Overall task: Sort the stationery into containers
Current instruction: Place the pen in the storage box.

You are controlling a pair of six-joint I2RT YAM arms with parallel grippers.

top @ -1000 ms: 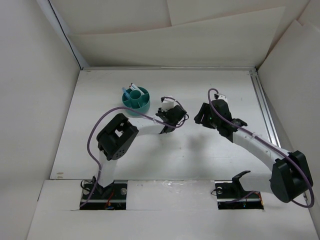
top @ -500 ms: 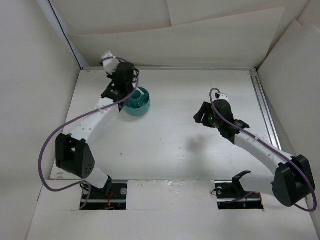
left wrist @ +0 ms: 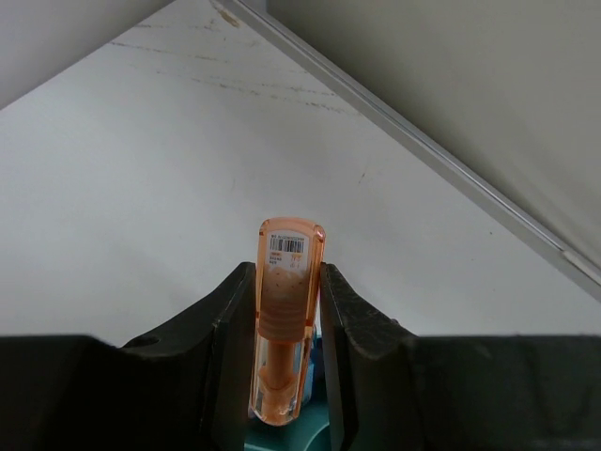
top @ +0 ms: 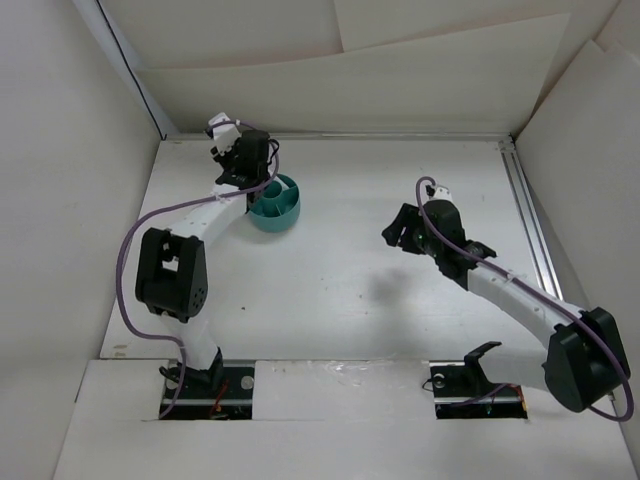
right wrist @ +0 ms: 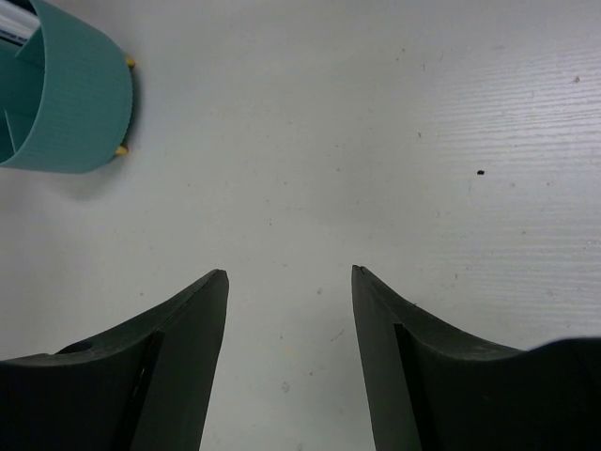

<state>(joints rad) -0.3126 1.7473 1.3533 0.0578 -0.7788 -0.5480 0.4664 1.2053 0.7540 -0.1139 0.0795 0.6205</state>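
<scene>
Left wrist shows left jaws pinching the orange stick (left wrist: 285,319); right jaws wide.

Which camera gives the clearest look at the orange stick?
Left wrist: the orange stick sits at centre, clamped in the left gripper, with its barcode label showing. In top external, that gripper hides it. Right wrist shows only the bowl, no stick.

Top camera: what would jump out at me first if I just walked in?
The teal bowl, far left on the table, bright against all the white. The left gripper hangs over it, pinching an orange stick. The right gripper hovers open and empty, mid-table.
</scene>
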